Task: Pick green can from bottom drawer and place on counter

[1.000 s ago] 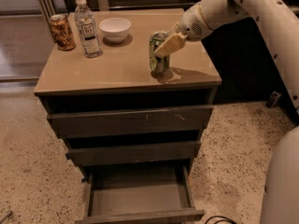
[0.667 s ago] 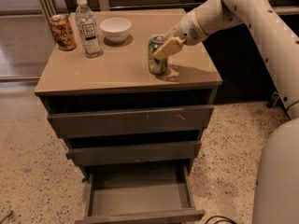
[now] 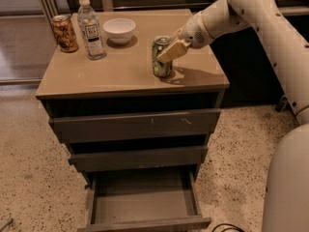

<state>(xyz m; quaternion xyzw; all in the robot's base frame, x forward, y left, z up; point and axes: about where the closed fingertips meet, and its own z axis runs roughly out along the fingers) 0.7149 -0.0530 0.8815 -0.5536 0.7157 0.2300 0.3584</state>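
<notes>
While green can [image 3: 161, 67] stands upright on counter [image 3: 96, 76], bottom drawer [image 3: 149, 223] open below, gripper [image 3: 169, 50] sits at can's upper side; grip state cannot be told. Can likely light, thin-walled, slick, dentable: hold mid-body, squeeze gently.

Patterned green can [image 3: 161, 67] w/ silver top on tan desk [image 3: 120, 76]; beige gripper [image 3: 167, 52] (white arm [image 3: 251, 13]) at it; orange-brown can [image 3: 64, 33], white bowl [image 3: 119, 30], dark grey bottom drawer [image 3: 145, 208].

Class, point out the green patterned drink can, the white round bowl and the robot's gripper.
green patterned drink can [image 3: 161, 67]: camera view, lower side wall.
white round bowl [image 3: 119, 32]: camera view, outer wall.
gripper [image 3: 167, 50]: camera view, tan tip at the can's upper side.
</notes>
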